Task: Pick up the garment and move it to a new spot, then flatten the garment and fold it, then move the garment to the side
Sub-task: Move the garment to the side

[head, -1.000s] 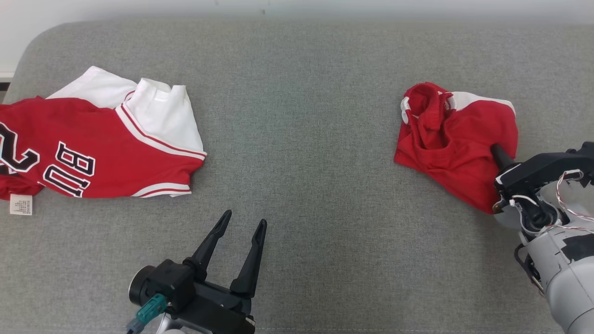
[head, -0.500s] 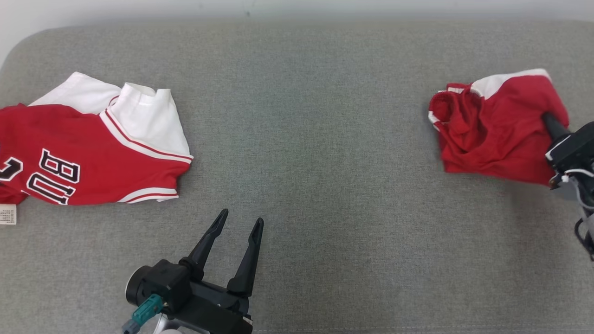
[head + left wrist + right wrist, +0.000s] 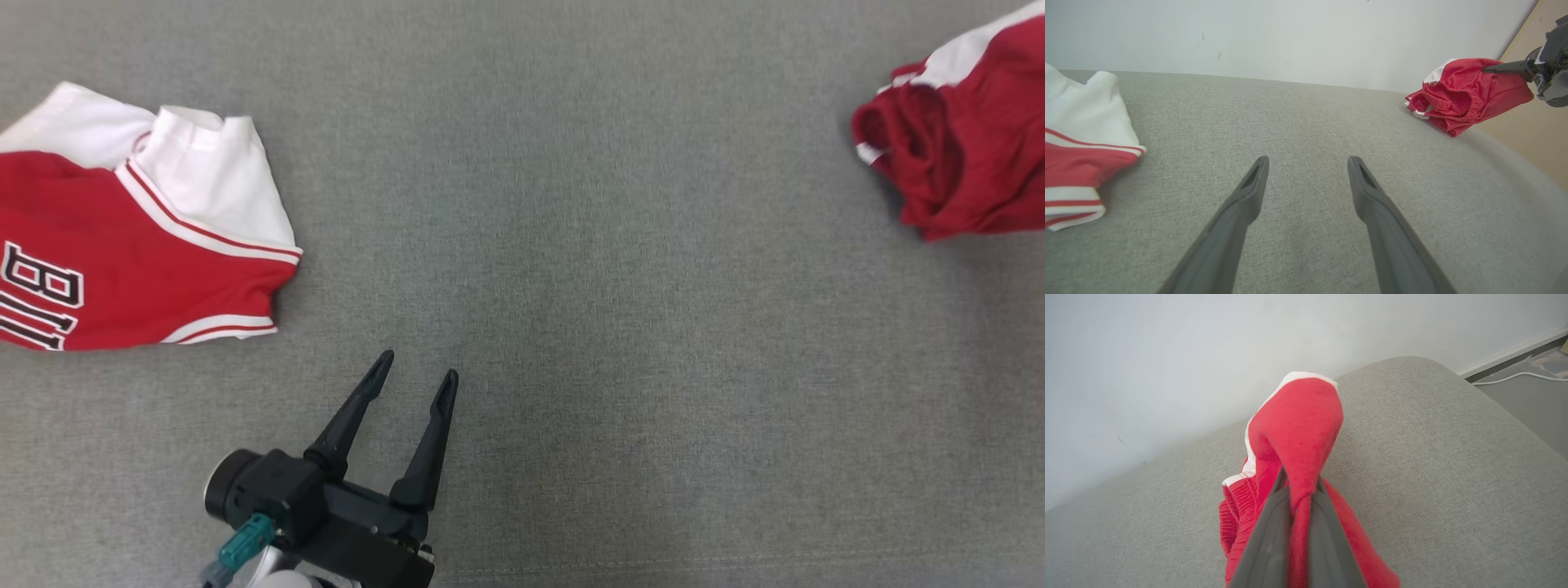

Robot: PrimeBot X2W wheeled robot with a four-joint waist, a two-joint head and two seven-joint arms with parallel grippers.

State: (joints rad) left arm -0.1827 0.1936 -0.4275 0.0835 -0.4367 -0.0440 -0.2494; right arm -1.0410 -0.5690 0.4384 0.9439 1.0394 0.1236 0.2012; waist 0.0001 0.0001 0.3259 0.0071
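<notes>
Right wrist view: red garment (image 3: 1298, 416) pinched between the right fingers (image 3: 1265, 539) — left fingers (image 3: 1241, 204) spread, empty.

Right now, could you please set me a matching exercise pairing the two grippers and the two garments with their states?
Things:
1 left gripper
2 right gripper
3 jersey
4 shorts

States:
A bunched up, elastic waistband showing
B open above the grey cushion
C lying flat, black lettering
D shut on red fabric

Pairs: 1-B; 2-D; 3-C; 4-A
</notes>
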